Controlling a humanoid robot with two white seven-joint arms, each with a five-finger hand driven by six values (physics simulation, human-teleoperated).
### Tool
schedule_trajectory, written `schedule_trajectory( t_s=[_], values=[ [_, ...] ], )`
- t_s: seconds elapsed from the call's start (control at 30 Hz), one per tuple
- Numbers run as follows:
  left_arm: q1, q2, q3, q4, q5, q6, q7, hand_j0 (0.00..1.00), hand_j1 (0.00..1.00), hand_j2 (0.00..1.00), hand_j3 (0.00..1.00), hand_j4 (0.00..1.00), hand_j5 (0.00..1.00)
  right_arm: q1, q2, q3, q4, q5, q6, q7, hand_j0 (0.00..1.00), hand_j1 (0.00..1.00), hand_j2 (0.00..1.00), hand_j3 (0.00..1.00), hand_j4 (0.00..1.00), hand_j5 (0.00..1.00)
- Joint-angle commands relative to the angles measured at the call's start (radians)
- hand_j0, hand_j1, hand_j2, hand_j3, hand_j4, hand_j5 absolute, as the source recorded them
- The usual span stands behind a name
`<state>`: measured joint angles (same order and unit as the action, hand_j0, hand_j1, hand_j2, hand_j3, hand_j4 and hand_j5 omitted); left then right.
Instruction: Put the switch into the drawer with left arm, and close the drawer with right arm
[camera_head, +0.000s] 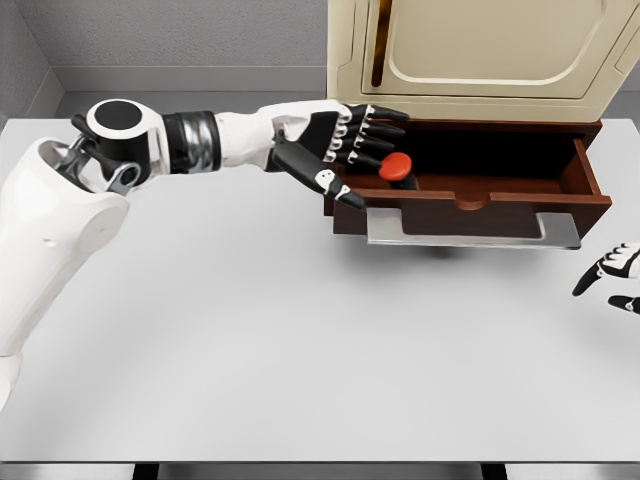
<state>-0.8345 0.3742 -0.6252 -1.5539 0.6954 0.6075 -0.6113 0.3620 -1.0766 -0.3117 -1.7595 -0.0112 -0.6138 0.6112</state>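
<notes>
While my left arm reaches in from the lower left across the white table (300, 350), my left hand (345, 150) hangs at the left end of the open drawer (480, 195), its dark fingers (375, 130) spread and extended toward the right, gripping nothing. The thumb points down and to the right, over the drawer's front left corner. The switch (397, 170), of which I can see a red rounded top on a dark base, sits inside the drawer near its left end, just beside my fingertips; whether any finger touches it I cannot tell, and its base is partly hidden behind the drawer's front wall. The drawer is dark brown wood, pulled out of a cream cabinet (480, 50) whose top is cut off by the upper edge of the view. A grey metal handle (470, 232) runs along the drawer's front. My hand covers the drawer's left wall, so that corner is hard to make out. My right hand (612, 275) shows only at the right edge, low and clear of the drawer front, mostly cut off; two or three fingers appear loosely extended and hold nothing.
</notes>
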Motion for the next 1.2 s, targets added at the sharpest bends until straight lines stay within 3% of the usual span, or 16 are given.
schedule_trajectory(
  t_s=[0.0,0.1,0.37,0.47,0.6,0.7,0.73,0.87,0.93,1.03,1.17],
  values=[
    [0.000,0.029,-0.004,-0.003,-0.011,0.003,0.000,1.00,1.00,1.00,1.00,1.00,1.00,0.000,-0.002,-0.010,-0.001,-0.009,0.003,0.000,0.58,0.58,0.58,0.58,0.58,0.58],
    [0.002,0.068,-0.001,-0.012,-0.011,0.003,0.000,1.00,1.00,1.00,1.00,1.00,1.00,0.000,-0.003,-0.009,0.000,-0.009,0.003,0.000,0.58,0.58,0.58,0.58,0.58,0.58],
    [0.003,0.129,0.042,-0.175,-0.014,-0.023,0.000,1.00,1.00,1.00,1.00,1.00,1.00,-0.002,-0.013,-0.001,-0.001,-0.009,0.003,0.000,0.58,0.58,0.58,0.58,0.58,0.58],
    [0.017,0.193,0.071,-0.196,-0.001,-0.041,0.000,1.00,1.00,1.00,1.00,1.00,1.00,-0.009,-0.011,0.003,-0.001,-0.009,0.003,0.000,0.58,0.58,0.58,0.58,0.58,0.58],
    [0.081,0.290,0.171,-0.196,0.003,-0.118,0.000,1.00,1.00,1.00,1.00,1.00,1.00,-0.040,-0.013,0.062,-0.001,-0.009,0.003,0.000,0.57,0.57,0.57,0.57,0.57,0.57],
    [0.175,0.387,0.243,-0.196,0.019,-0.219,0.000,1.00,1.00,1.00,1.00,1.00,1.00,-0.054,-0.043,0.074,-0.001,-0.007,0.003,0.000,0.57,0.57,0.57,0.57,0.57,0.57],
    [0.232,0.408,0.285,-0.196,0.016,-0.267,0.000,1.00,1.00,1.00,1.00,1.00,1.00,-0.063,-0.051,0.083,-0.001,-0.007,0.003,0.000,0.57,0.57,0.57,0.57,0.57,0.57],
    [0.512,0.388,0.544,-0.166,0.007,-0.417,0.000,1.00,1.00,1.00,1.00,1.00,1.00,-0.077,-0.052,0.100,-0.001,-0.007,0.003,0.000,0.57,0.57,0.57,0.57,0.57,0.57],
    [0.609,0.341,0.601,-0.123,0.006,-0.551,0.000,1.00,1.00,1.00,1.00,1.00,1.00,-0.084,-0.054,0.112,-0.001,-0.007,0.003,0.000,0.56,0.56,0.56,0.56,0.56,0.56],
    [0.657,0.298,0.613,-0.028,0.007,-0.689,0.000,1.00,1.00,1.00,1.00,1.00,1.00,-0.098,-0.071,0.118,-0.001,-0.007,0.003,0.000,0.56,0.56,0.56,0.56,0.56,0.56],
    [0.658,0.296,0.611,0.032,0.006,-0.698,0.000,1.00,1.00,1.00,1.00,1.00,1.00,-0.135,-0.072,0.157,-0.001,-0.007,0.003,0.000,0.57,0.57,0.57,0.57,0.57,0.57]
  ],
)
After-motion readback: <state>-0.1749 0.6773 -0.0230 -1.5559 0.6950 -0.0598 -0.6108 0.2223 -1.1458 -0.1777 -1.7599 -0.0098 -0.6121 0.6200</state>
